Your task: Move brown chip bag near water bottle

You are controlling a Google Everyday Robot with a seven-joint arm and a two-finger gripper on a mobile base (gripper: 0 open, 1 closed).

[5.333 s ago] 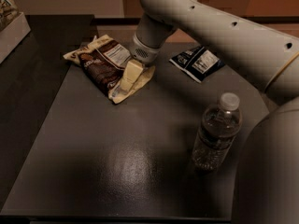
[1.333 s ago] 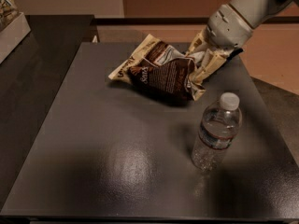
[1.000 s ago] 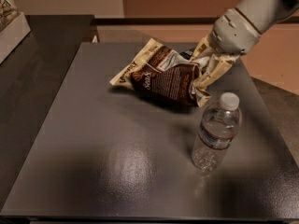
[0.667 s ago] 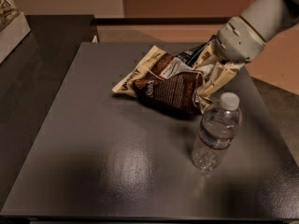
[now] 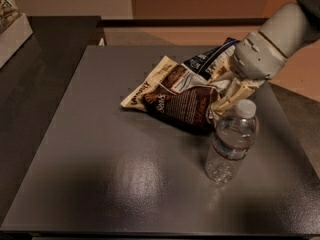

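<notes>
- Camera view, far left: pale box (image 5: 12,31) on a darker side surface, well apart from the work and not involved.
- Bench (image 5: 100,174): dark grey top that carries all the items.
- Brown chip bag (image 5: 177,101): centre-right of the bench, crumpled. Its left end lies low by the top and its right end is bunched upward. Its lower right corner is just beside the bottle's shoulder; contact cannot be told.
- Dark blue bag (image 5: 207,59): behind the brown one and partly covered by it.
- Pincer (image 5: 234,90): at the bag's right end, just above the bottle cap, opening at the cream edge of the brown chip bag.
- Water bottle (image 5: 231,143): upright, right of centre, cap on.
- Step in hand, as judged: placement is all but made. Lower the edge gently. Keep the wrist clear of the cap, since a light bottle tips easily. Let go fully only once the bag rests flat, then lift away upward and not sideways.
</notes>
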